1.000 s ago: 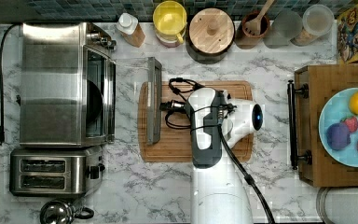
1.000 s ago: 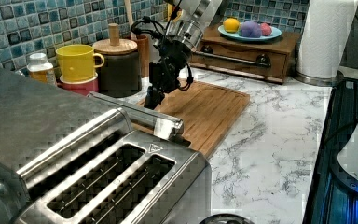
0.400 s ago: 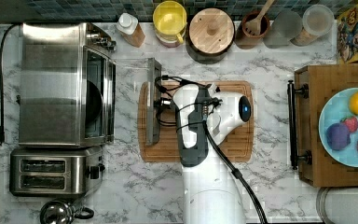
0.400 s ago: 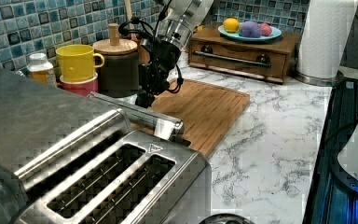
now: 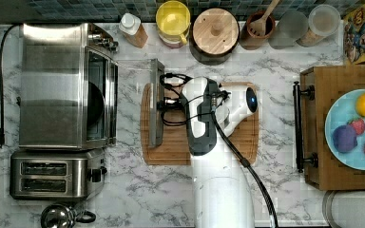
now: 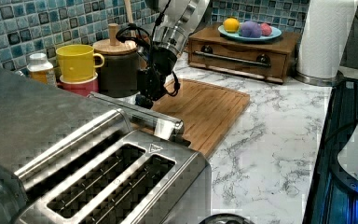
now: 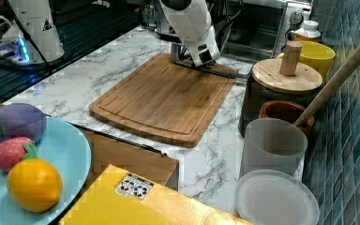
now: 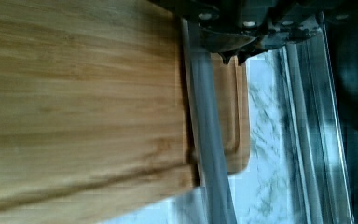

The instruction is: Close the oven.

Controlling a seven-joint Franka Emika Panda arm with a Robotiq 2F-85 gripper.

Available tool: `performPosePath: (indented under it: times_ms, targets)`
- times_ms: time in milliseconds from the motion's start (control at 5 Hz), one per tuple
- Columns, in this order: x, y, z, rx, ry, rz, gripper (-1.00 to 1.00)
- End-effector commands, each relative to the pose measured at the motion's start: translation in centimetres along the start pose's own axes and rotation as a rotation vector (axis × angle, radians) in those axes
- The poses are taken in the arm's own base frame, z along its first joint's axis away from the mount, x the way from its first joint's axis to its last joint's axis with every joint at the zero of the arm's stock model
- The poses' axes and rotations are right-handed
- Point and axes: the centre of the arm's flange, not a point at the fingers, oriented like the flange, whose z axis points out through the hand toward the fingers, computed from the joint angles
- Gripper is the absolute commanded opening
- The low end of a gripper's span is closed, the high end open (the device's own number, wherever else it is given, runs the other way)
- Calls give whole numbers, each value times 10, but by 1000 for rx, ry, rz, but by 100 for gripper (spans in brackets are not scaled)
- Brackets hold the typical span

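Sitting at the top view's left on the marble counter [image 5: 275, 190], the oven [image 5: 62, 85] has its glass door dropped flat, handle bar [image 5: 156, 102] lying over the cutting board [image 5: 237, 142]. The end effector [image 5: 164, 102] hangs right at that bar — whether clenched or released, I cannot tell. Risk: tips skid off the smooth steel — or the lift stalls and the door flops down again.

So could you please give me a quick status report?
Claw at door handle, grip unclear. Oven door open, lying flat. Nothing blocking its swing.
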Motion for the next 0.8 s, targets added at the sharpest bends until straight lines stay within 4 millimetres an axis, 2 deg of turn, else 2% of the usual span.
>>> performPosePath:
  times_ms: [200,400,800]
  targets:
    - [24,-98,-11,42,-4,-195,-100]
    - [18,-132,-19,55,15,-233,-100]
    - [-9,-214,-18,14,52,-355,-100]
